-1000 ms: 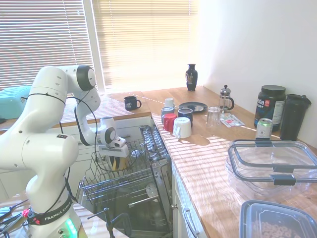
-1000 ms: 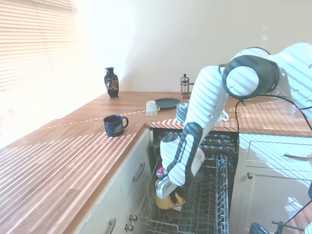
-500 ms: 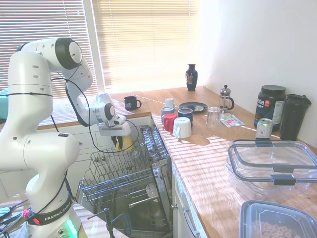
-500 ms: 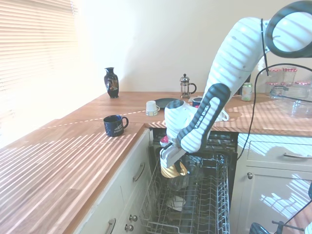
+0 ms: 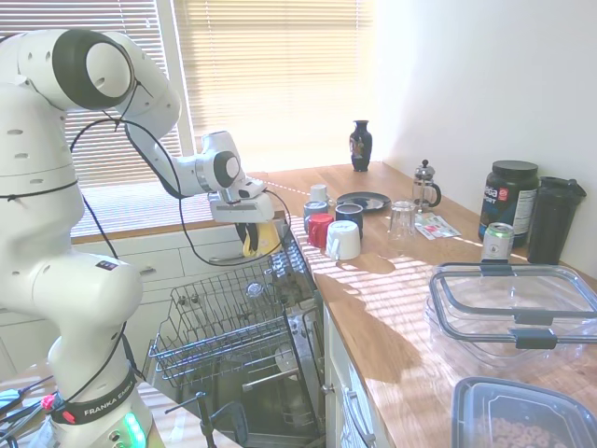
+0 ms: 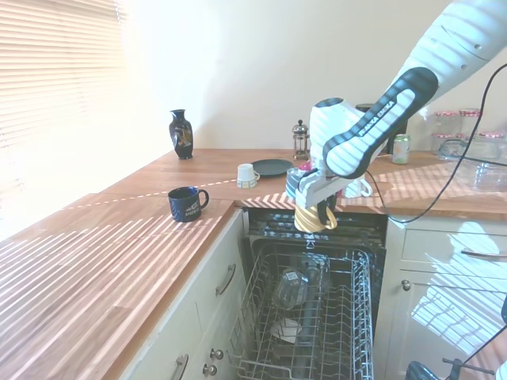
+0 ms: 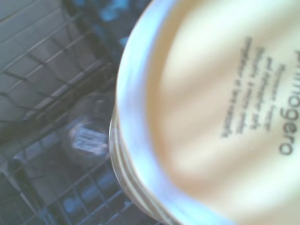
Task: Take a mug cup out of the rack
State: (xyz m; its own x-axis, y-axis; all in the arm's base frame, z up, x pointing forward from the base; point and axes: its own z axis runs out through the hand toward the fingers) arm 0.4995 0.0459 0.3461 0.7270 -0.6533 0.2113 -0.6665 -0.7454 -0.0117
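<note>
While the claw is clenched on the mug cup, the mustard-yellow cup is held clear above the far end of the rack, near the worktop edge. Printed text on the cup's base is shown blurred in the wrist view.
</note>
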